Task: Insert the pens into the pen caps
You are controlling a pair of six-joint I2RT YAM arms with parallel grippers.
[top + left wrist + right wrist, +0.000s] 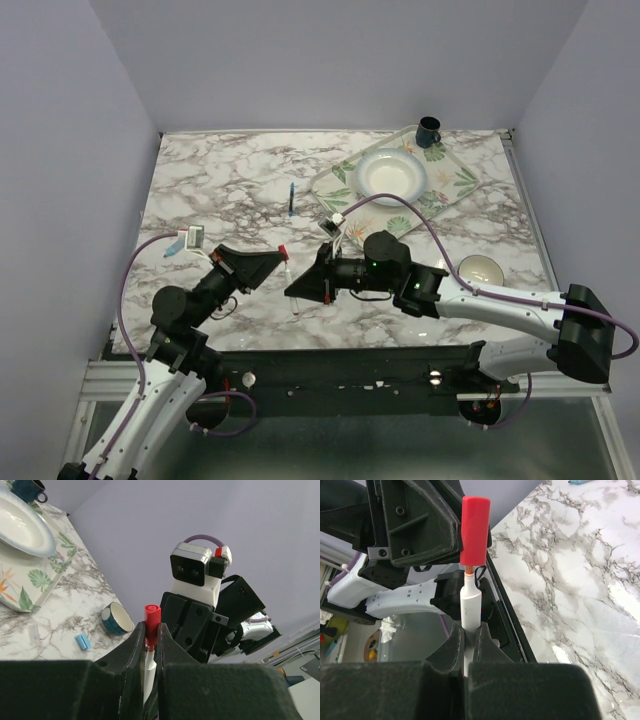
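Note:
My left gripper is shut on a red pen cap and holds it above the table. My right gripper is shut on a white pen, whose tip sits inside that red cap. A short orange neck shows between cap and barrel. In the top view the pen runs between the two grippers, its red end farthest from me. A slim blue-ended pen lies on the marble at mid table. A light blue pen lies at the left. A light blue cap lies on the marble.
A leaf-patterned tray at the back right holds a white plate and a dark blue mug. A small blue-sided bowl stands on the right, near the right arm. The table's near edge lies nearer me than both grippers.

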